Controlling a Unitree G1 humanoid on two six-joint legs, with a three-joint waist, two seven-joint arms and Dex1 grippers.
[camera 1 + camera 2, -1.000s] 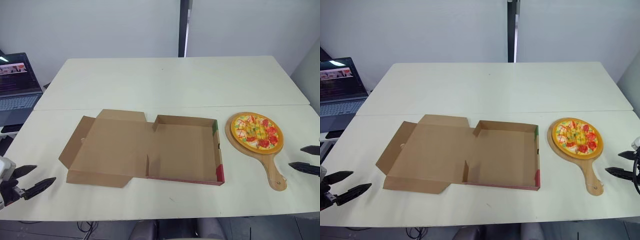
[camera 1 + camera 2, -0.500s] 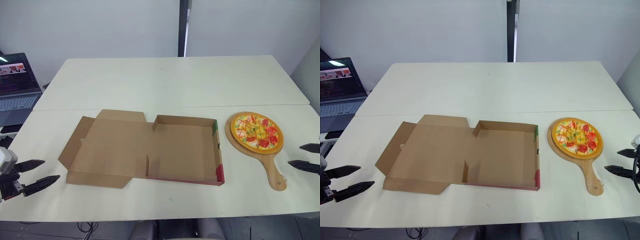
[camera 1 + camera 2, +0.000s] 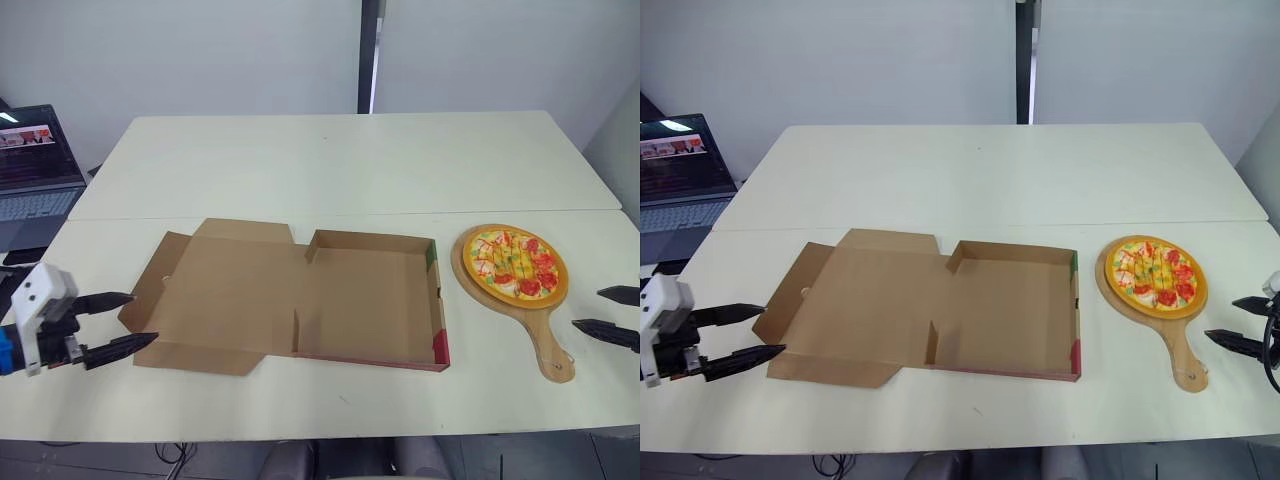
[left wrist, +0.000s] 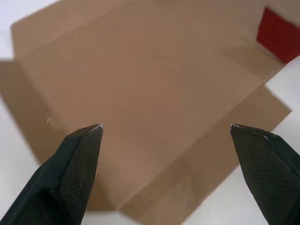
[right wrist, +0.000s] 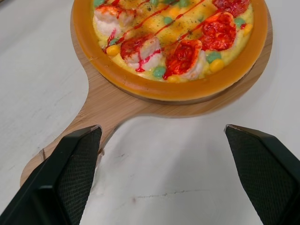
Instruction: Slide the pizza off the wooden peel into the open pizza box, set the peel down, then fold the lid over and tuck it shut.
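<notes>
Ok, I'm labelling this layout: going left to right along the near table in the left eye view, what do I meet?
left gripper → pizza box → wooden peel carrying the pizza → right gripper

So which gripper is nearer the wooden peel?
The right gripper, jaws open beside the round wooden peel's handle; the left gripper is by the brown cardboard pizza box.

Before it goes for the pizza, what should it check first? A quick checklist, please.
1. Pizza sits whole on the peel: ok.
2. Box open, tray empty: ok.
3. Right gripper open beside the handle, not gripping it: ok.
4. Left gripper open by the lid, holding nothing: ok.
5. Box will stay put when the pizza slides in: cannot tell.
</notes>
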